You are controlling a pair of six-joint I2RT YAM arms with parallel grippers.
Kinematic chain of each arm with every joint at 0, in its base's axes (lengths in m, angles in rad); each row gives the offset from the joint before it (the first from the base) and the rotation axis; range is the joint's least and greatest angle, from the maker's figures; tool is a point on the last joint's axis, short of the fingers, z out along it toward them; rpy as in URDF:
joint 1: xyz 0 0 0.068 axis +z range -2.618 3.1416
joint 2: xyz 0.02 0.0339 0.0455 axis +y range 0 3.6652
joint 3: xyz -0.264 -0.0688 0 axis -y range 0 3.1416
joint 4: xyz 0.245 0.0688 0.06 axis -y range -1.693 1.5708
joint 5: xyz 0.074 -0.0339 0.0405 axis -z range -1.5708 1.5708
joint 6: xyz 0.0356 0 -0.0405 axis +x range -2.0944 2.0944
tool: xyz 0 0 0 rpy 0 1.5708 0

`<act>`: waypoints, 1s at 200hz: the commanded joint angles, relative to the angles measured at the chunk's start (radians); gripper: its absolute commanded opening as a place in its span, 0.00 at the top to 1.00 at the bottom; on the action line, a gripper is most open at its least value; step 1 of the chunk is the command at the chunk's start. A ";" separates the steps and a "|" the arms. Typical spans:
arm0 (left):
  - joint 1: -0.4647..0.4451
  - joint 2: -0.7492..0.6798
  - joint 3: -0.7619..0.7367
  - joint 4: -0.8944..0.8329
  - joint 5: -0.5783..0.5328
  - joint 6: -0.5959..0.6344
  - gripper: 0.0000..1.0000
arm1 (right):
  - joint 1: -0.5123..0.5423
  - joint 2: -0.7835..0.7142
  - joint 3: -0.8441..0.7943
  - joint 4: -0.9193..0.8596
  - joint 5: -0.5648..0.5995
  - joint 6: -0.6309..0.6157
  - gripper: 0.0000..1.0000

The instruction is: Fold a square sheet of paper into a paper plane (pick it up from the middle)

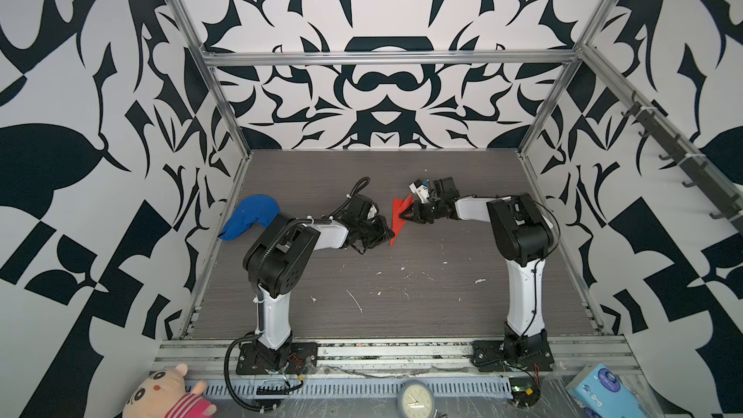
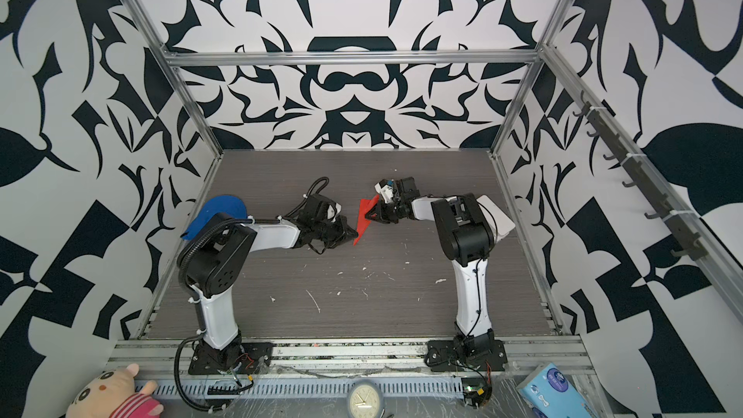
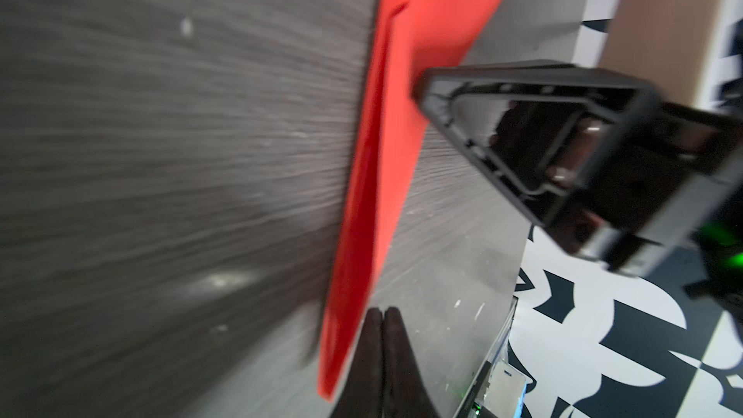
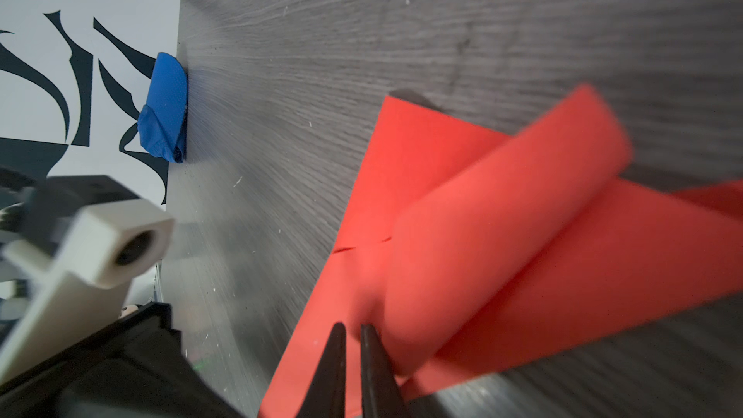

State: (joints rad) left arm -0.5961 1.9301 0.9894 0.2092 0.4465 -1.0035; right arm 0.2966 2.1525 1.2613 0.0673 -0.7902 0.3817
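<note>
Left gripper [image 3: 382,311], fingers pressed shut, moved beside the half-folded red paper [image 4: 422,146]. The right gripper [image 4: 354,327], fingers narrow, seemingly pinched the curled flap [image 4: 502,215] between them for folding.

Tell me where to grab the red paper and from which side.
Likely best: pinch the curled flap of the red paper, coming from the right hand's side. The flap stands off the table there, while the rest lies flat.
</note>
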 commanded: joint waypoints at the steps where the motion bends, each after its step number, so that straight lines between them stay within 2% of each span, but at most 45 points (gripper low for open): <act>1: -0.002 0.020 -0.014 -0.013 0.007 -0.010 0.96 | 0.004 0.040 0.006 -0.056 0.061 -0.017 0.86; 58: -0.007 -0.020 -0.100 -0.179 0.014 0.058 0.97 | 0.004 0.041 -0.001 -0.054 0.066 -0.016 0.86; 98: -0.015 -0.120 -0.140 -0.185 0.062 0.096 0.98 | 0.004 0.040 -0.003 -0.057 0.068 -0.014 0.86; 133: -0.014 -0.207 -0.100 -0.152 0.020 0.128 0.97 | 0.004 0.040 -0.001 -0.057 0.069 -0.014 0.86; 165: -0.014 -0.121 -0.003 -0.055 -0.031 0.090 0.97 | 0.004 0.043 0.000 -0.057 0.068 -0.014 0.86; 200: -0.014 -0.003 0.101 -0.062 -0.043 0.065 0.99 | 0.005 0.043 0.003 -0.060 0.059 -0.012 0.86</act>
State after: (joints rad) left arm -0.6098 1.8584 1.0439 0.1459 0.4335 -0.9199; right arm 0.2966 2.1551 1.2617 0.0681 -0.7979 0.3820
